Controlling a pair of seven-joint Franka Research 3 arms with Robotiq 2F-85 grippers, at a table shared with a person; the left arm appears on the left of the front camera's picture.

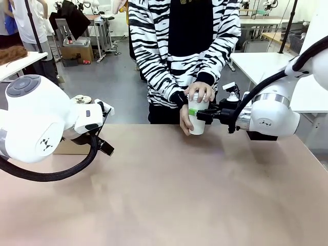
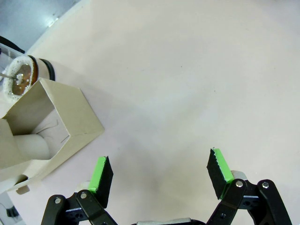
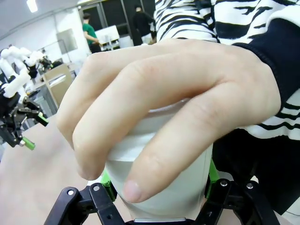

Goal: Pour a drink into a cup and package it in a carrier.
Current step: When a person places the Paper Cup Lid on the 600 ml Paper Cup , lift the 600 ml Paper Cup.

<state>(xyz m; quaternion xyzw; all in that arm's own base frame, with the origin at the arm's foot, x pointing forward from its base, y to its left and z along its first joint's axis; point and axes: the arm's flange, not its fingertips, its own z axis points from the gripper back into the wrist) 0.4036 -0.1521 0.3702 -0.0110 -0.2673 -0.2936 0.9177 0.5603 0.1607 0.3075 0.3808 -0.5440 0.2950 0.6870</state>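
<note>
Held up off the worktop near its far edge, a little right of the middle, the cup (image 1: 197, 125) is upright in front of the person. One hand (image 1: 200, 91) is spread over its top and the other hand (image 1: 183, 119) is wrapped round its left side. With that palm over the rim I can't tell whether any drink has gone in or whether a lid is on. What is plainly left is the packing: the cup is not yet in the carrier (image 2: 70, 119), which sits well apart from it at the left side of the worktop. The press jug (image 2: 21, 79) is just beyond the carrier, with something brown showing at its top. My guess is that pouring is either done or being finished off by hand, and that the move to the carrier remains. The right tool (image 3: 158, 180) reaches in from the right and is clamped on the cup's body, a green pad pressed against either side below the person's fingers. The left tool (image 2: 159, 172) hangs over bare worktop beside the carrier, its pads spread wide apart, holding and touching nothing.
</note>
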